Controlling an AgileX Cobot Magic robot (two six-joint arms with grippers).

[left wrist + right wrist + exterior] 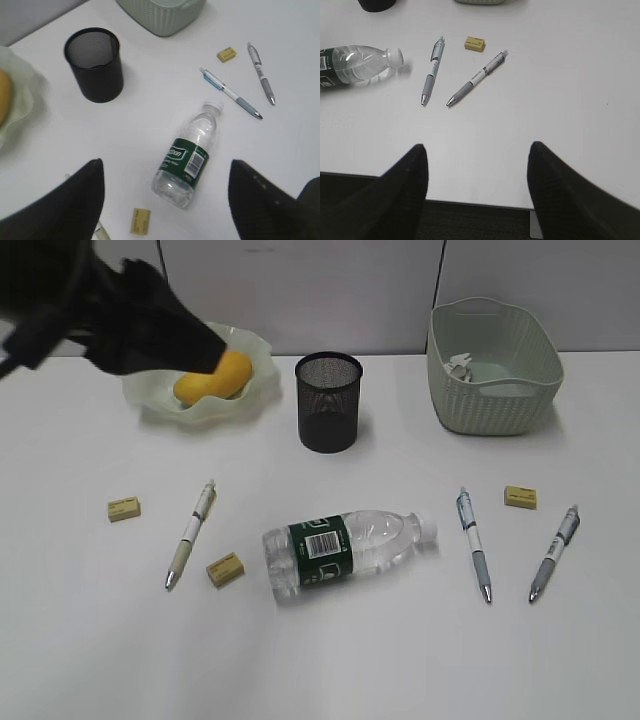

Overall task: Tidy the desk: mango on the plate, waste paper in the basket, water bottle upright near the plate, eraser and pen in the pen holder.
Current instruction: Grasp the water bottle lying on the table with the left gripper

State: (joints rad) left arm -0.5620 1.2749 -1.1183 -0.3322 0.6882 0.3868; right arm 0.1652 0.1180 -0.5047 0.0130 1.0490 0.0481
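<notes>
A white desk (330, 660) is seen from the front at a downward slant. At the back left, a yellow mango (213, 379) already lies in the wavy-rimmed green plate (258, 390), so that step looks done. At the back right, a crumpled wad of waste paper (459, 367) sits inside the woven green basket (495, 400), which also looks done.

The rest remains. The water bottle (345, 548) lies on its side at the centre front, cap pointing right, well apart from the plate. The black mesh pen holder (328, 401) stands between plate and basket and appears empty. Three pens lie flat: one at the left (190, 534), two at the right (474, 542) (554, 552). Three erasers lie loose: far left (124, 508), beside the bottle's base (225, 569), and right (520, 497).

The left gripper (165, 200) hangs above the desk near the plate, its jaws spread wide and holding nothing. The right gripper (477, 185) hovers over the desk's front edge, also parted and empty.

Open desk surrounds the bottle. The nearest eraser sits just beside its base and could be nudged. The front strip is bare, and the right-hand pens lie well apart from the basket.
</notes>
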